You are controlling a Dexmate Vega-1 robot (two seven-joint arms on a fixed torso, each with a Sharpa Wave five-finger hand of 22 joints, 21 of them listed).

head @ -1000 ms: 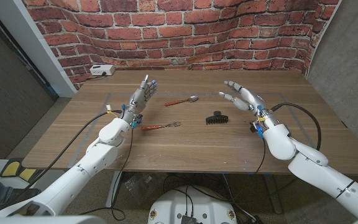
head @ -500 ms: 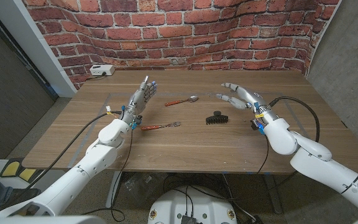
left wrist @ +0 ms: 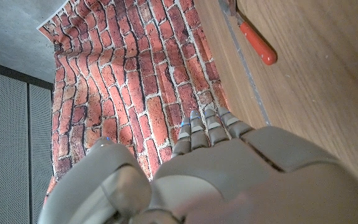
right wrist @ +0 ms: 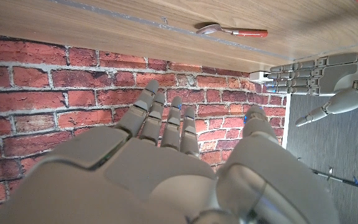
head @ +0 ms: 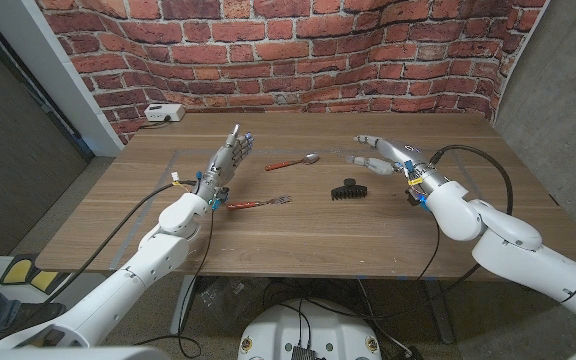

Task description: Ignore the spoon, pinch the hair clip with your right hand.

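Starting over on the left side of the desk (head: 168, 235): the left hand (head: 226, 158) stands up on its edge with its fingers straight and apart, nothing in it, parked near the left edge; a red-handled fork (head: 259, 203) lies just beside it toward the front; a bit further in and toward the back sits the spoon (head: 292, 161), red handle, bowl pointing right; that one's the decoy, so leave it alone. There's also a small white box (head: 165, 113) way off in the back left corner, not in play.

The hair clip (head: 347, 189), small and black, lies roughly mid-desk, a touch right of centre, with bare wood all round it; the spoon is well apart from it, which helps.

The right hand (head: 386, 156) hovers above the desk just right of and behind the clip, fingers spread and empty, reaching toward the middle; it isn't touching the clip yet.

How I'd do it: bring the hand down and a little forward so thumb and a fingertip land on opposite sides of the clip; keep the other fingers lifted so they don't nudge it; close gently, since a light clip on smooth wood will probably skate away if bumped from one side.
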